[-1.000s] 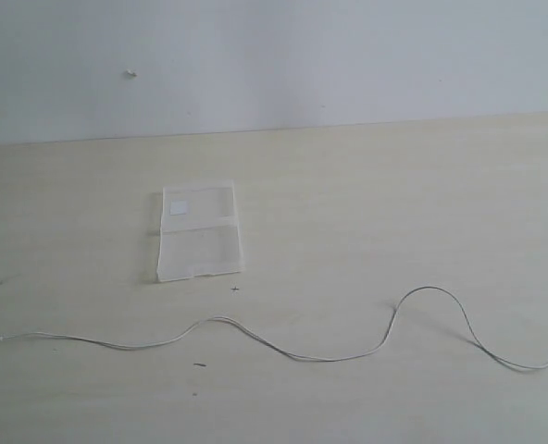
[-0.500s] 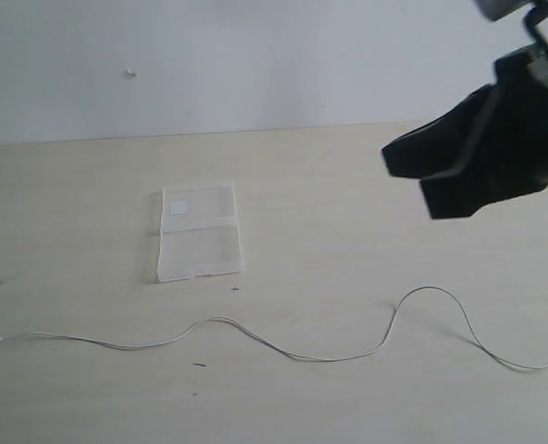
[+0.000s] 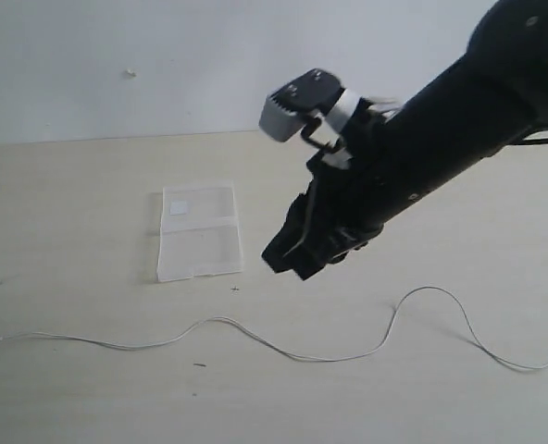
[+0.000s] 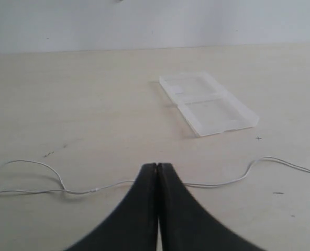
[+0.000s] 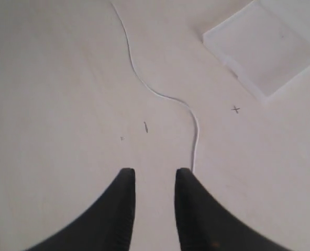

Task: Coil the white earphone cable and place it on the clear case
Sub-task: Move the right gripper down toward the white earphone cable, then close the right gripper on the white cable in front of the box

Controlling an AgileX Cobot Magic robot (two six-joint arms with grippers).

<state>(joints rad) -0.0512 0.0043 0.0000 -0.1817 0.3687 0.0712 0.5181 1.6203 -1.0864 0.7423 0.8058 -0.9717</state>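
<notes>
Writing: the clear case (image 3: 198,242) carries a small white square label (image 3: 179,207), and it is too small for me to read.
Mark: a small pen cross (image 3: 235,289) sits on the table (image 3: 89,185), just off the case's near corner.
My right gripper (image 5: 154,175): the jaws stand a narrow gap apart with nothing between them. It hangs above the table, near the case's right side.
My left gripper (image 4: 157,166): the jaws are pressed together on nothing, and the cable runs just beyond the tips.
Cable: the white earphone cable (image 3: 320,359) lies loose in a wavy line across the near part of the table, apart from the case.
Case: it lies flat on the table, beyond the cable and left of the middle.
Changed: half a second ago my right arm was at the upper right edge of the exterior view; now it reaches in to the middle. The cable and case lie as before.
</notes>
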